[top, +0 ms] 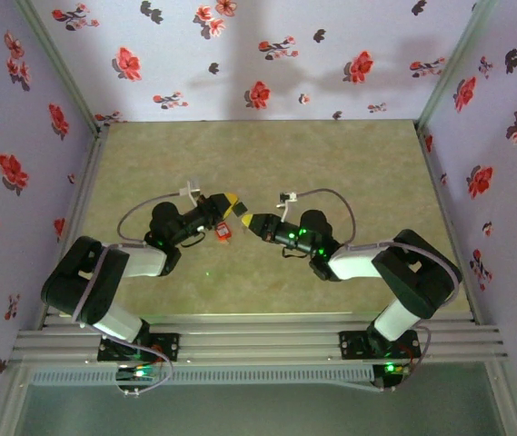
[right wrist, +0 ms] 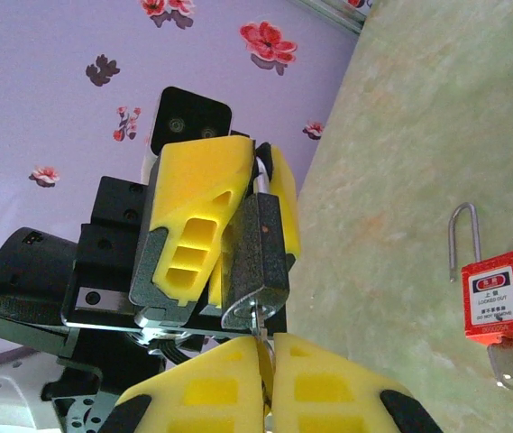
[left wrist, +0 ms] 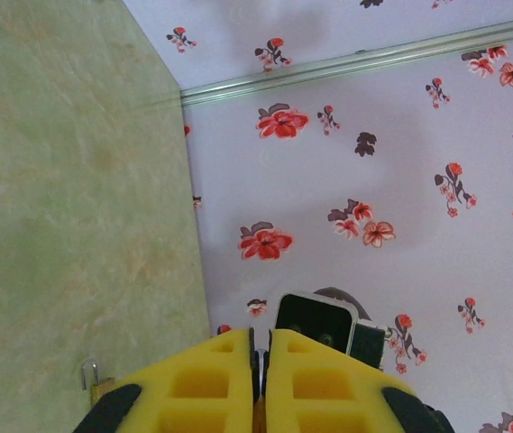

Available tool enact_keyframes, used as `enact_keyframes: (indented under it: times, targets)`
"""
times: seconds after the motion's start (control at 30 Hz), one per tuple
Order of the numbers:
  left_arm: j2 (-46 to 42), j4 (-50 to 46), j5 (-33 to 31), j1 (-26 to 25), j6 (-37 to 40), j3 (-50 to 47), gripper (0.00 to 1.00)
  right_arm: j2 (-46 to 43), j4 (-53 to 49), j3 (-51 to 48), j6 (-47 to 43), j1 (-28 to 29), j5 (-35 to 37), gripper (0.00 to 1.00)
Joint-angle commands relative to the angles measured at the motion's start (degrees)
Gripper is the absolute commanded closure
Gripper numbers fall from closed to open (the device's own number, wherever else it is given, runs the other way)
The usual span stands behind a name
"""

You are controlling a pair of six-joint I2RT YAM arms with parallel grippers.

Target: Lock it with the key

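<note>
Key (right wrist: 258, 325) nearly hidden between padlock (right wrist: 258, 257), right tool (right wrist: 266, 352)

All round me are pale purple walls (top: 240, 54) with red flowers and small dark leaves on them. At the top of the picture from above, a soft grey shadow (top: 267, 23) lies on the back wall. Under me is a green-yellow table top (top: 267, 154) with cloudy marks. Silver metal strips (top: 258, 341) run along the bottom edge. Thin silver bars (top: 60, 64) stand in the upper corners.
</note>
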Motion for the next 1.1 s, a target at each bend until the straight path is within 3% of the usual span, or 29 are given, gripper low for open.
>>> enact_keyframes:
  times: [0.0, 0.63, 0.9, 1.07]
  targets:
    - [0.4, 3.3, -3.5, 0.6, -1.2, 1.2, 1.0, -0.8, 1.6, -2.1, 0.5, 0.4, 0.7, 1.0]
    - [1.8, 3.2, -3.7, 0.6, -1.4, 1.9, 1.0, -5.5, -0.9, -5.3, -0.8, 0.5, 1.2, 1.0]
    - [6.9, 2.1, -1.6, 0.6, -0.7, 3.7, 1.0, -14.5, -17.5, -4.3, -8.1, 0.4, 3.6, 1.0]
    - [11.0, 1.2, -0.6, 0.1, 0.1, 5.5, 1.0, -22.9, -35.0, -1.7, -15.3, 0.2, 7.7, 1.0]
